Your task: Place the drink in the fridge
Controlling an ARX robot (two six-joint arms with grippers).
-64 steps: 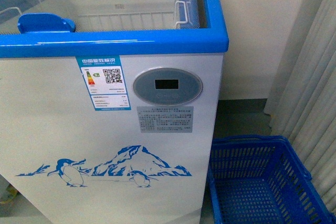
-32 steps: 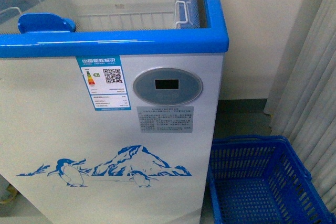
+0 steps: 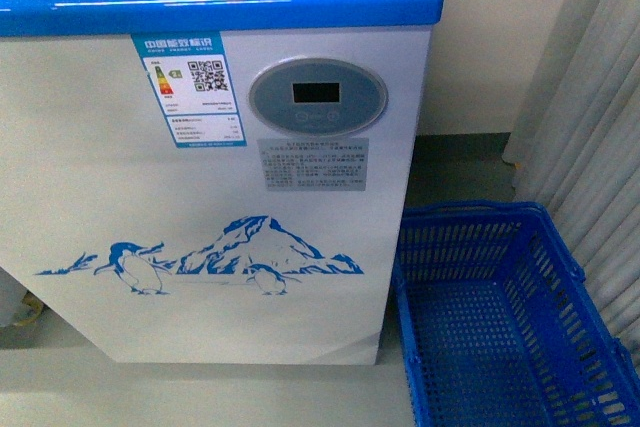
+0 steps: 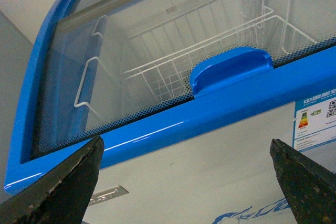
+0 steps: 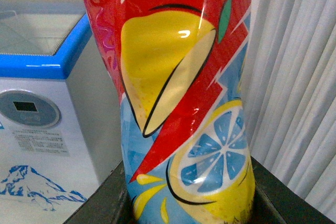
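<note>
Drink: bottle (image 5: 184, 103) is standing upright, long axis vertical, its label filling the right wrist view and its cap out of frame.
Right tool (image 5: 189, 208): is clamping the drink low on its body, dark fingers (image 5: 105, 203) pressing in on both sides.
Left tool (image 4: 185, 161): is hanging wide and empty, near the fridge's top front edge.
Fridge (image 3: 200, 197): is facing the robot, with neither arm showing in the front view.
Glass lid (image 4: 157, 40): is looking shut over the wire basket (image 4: 173, 61).
Handle (image 4: 231, 69): is sitting right ahead of the left tool.
Key relation: drink is sitting well apart from the fridge, so the left arm looks nearer. Lid first, I reckon.
</note>
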